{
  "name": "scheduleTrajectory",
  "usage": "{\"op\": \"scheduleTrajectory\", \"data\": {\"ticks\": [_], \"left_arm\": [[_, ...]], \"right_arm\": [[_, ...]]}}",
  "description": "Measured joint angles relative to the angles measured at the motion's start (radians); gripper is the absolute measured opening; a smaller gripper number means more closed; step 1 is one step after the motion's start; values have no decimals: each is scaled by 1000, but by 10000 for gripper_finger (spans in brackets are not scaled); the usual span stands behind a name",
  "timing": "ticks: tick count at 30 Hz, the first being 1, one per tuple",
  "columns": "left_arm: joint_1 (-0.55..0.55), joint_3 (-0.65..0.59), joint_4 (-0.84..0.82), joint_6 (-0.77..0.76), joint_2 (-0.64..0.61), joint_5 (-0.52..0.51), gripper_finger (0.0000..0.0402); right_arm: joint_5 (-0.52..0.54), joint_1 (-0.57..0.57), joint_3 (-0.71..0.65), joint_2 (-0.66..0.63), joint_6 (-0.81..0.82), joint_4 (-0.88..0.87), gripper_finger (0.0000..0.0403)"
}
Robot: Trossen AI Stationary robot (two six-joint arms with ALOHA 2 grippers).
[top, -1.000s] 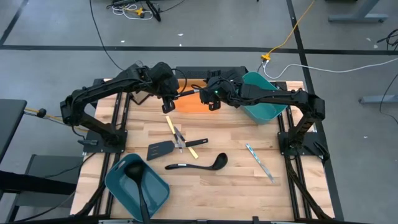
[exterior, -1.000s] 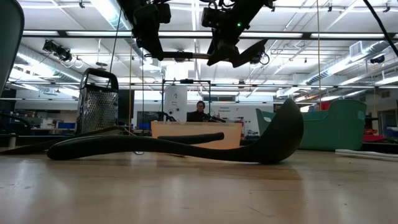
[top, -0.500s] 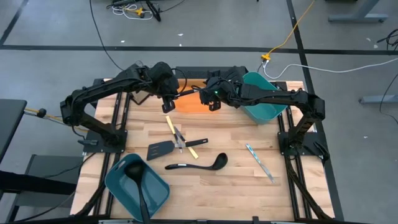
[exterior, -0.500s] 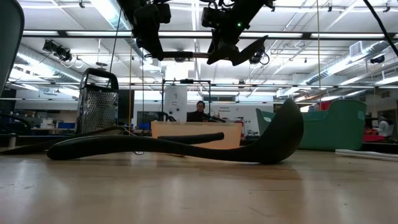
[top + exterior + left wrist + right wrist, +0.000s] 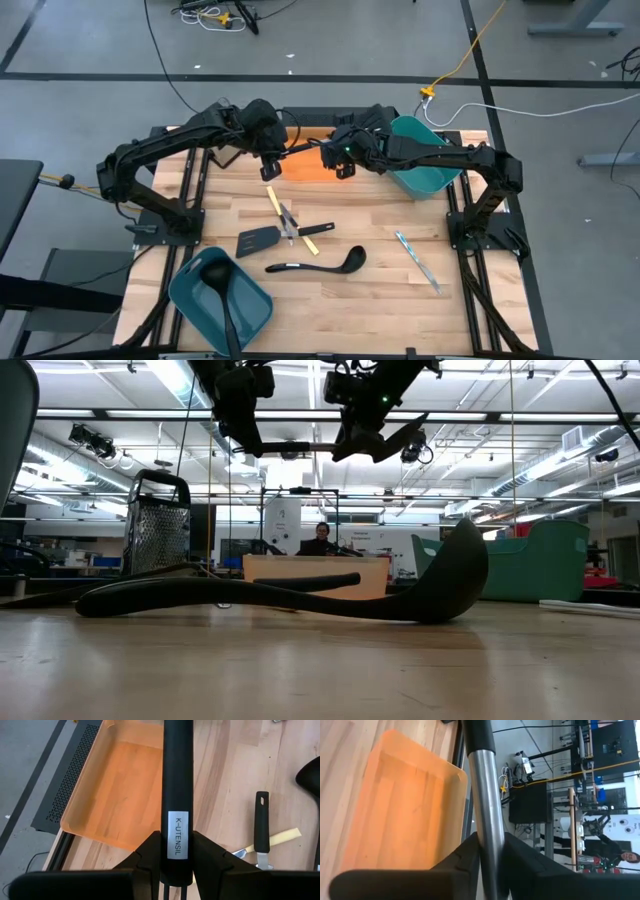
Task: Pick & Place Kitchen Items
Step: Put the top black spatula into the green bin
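A long utensil with a black handle (image 5: 177,785) and a silver shaft (image 5: 487,805) is held in the air above the flat orange tray (image 5: 300,168) at the far edge of the table (image 5: 380,290), gripped at both ends. The black handle, labelled K-UTENSIL, is clamped between the fingers of the left gripper (image 5: 272,165), and the silver shaft is clamped between the fingers of the right gripper (image 5: 340,162); in the low view the piece is seen as a level bar spanning the two grippers, with a dark flat head (image 5: 395,440) tilted beside the right one. Near the middle of the table a black ladle (image 5: 320,265) is laid flat, with a black slotted spatula (image 5: 275,238) just beside it toward the left edge. A pale yellow-handled piece (image 5: 275,203) and slim silver cutlery (image 5: 291,224) are crossed between the spatula and the tray. Another silver piece (image 5: 418,260) is laid toward the right edge. A second ladle (image 5: 222,300) is found inside the teal bin (image 5: 255,305) at the near left corner, and a second teal bin (image 5: 430,170) is set at the far right corner.
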Motion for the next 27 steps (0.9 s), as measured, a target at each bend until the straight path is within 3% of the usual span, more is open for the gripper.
{"op": "scheduleTrajectory", "data": {"ticks": [21, 27], "left_arm": [[0, 0, -1, -1, 0, 17, 87], [0, 0, -2, 2, 0, -1, 131]], "right_arm": [[-17, 0, -1, -1, 1, -31, 61], [-20, -1, -1, -1, 11, -29, 60]]}}
